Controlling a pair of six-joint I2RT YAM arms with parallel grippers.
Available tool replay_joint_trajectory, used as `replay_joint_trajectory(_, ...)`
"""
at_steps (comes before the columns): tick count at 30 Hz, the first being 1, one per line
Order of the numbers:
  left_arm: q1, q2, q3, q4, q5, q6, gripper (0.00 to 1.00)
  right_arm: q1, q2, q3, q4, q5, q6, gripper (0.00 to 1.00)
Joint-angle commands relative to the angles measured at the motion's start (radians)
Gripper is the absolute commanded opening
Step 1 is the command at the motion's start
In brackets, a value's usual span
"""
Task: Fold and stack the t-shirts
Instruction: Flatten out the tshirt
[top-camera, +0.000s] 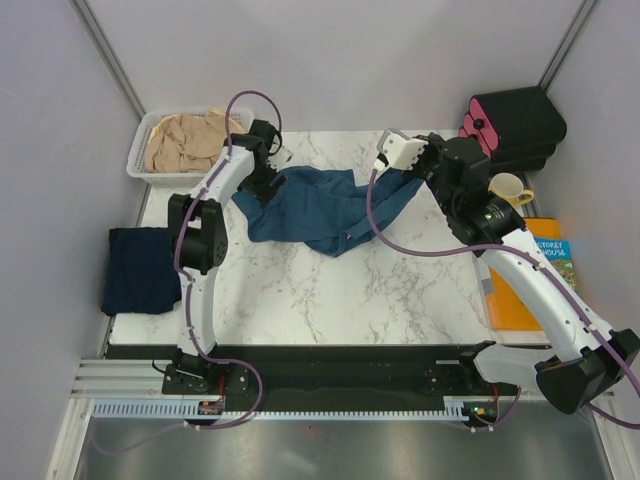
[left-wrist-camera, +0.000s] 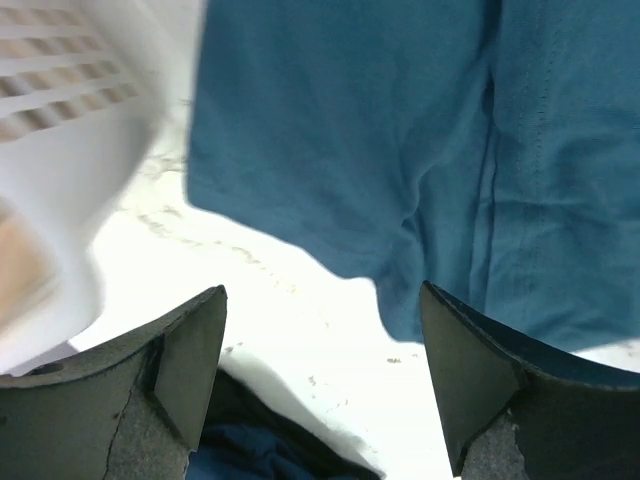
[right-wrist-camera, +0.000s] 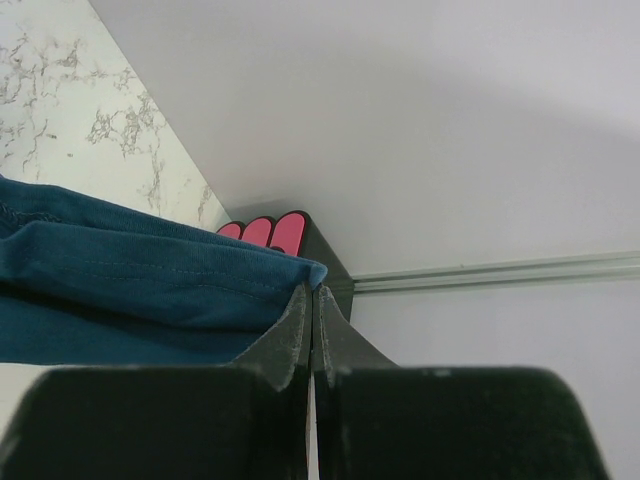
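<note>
Left tool (top-camera: 277, 160) hangs over the far-left edge of the crumpled teal-blue fabric t-shirt (top-camera: 320, 208) on the white marble worktop (top-camera: 330, 290); right tool (top-camera: 384, 162) meets its far-right corner. Left wrist view: fingers (left-wrist-camera: 190, 350) spread wide, gripping nothing, above the shirt's edge. Right wrist view: fingers (right-wrist-camera: 285, 335) pressed together, pinching a teal fold.

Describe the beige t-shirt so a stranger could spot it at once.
At the far left corner of the marble table sits a white slotted basket. The beige t-shirt lies crumpled inside it. It is the only tan shirt and the only one in a container; the teal t-shirt and navy t-shirt are outside it.
</note>
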Motion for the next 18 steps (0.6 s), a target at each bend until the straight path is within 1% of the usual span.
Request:
replay_joint_trajectory(1,-0.004,-0.131,0.104,-0.016,0.063,-0.023,0.84,-0.003,-0.008,0.017,0.011,0.011,0.021,0.0)
replay_joint_trajectory(3,-0.009,-0.148,0.133,-0.022,0.12,0.006,0.84,-0.004,-0.009,0.012,0.011,0.01,0.02,0.0)
replay_joint_trajectory(4,-0.01,-0.152,0.133,-0.021,0.209,0.022,0.84,-0.003,-0.009,0.012,0.01,0.008,0.02,0.0)
replay_joint_trajectory(6,-0.01,-0.14,0.13,-0.022,0.295,0.086,0.84,-0.003,-0.004,0.014,0.011,0.007,0.018,0.0)
replay_joint_trajectory(7,-0.009,-0.122,0.119,-0.012,0.371,0.114,0.83,-0.003,-0.004,0.012,0.011,0.007,0.017,0.0)
replay_joint_trajectory(9,-0.007,-0.08,0.13,-0.012,0.43,0.186,0.82,-0.003,-0.003,0.011,0.018,0.004,0.012,0.0)
replay_joint_trajectory(10,-0.007,-0.036,0.136,-0.012,0.479,0.213,0.82,-0.003,-0.003,0.011,0.022,0.004,0.011,0.0)
replay_joint_trajectory(11,-0.007,-0.013,0.148,-0.012,0.496,0.264,0.82,-0.003,-0.003,0.011,0.022,0.002,0.011,0.0)
replay_joint_trajectory(13,-0.007,0.07,0.208,-0.01,0.512,0.307,0.81,-0.003,-0.003,0.008,0.024,-0.001,0.008,0.0)
replay_joint_trajectory(14,-0.007,0.103,0.274,-0.01,0.51,0.33,0.81,-0.003,-0.003,0.008,0.027,-0.002,0.004,0.0)
replay_joint_trajectory(18,-0.006,0.199,0.401,-0.006,0.512,0.376,0.77,-0.003,-0.006,0.008,0.027,0.004,0.004,0.0)
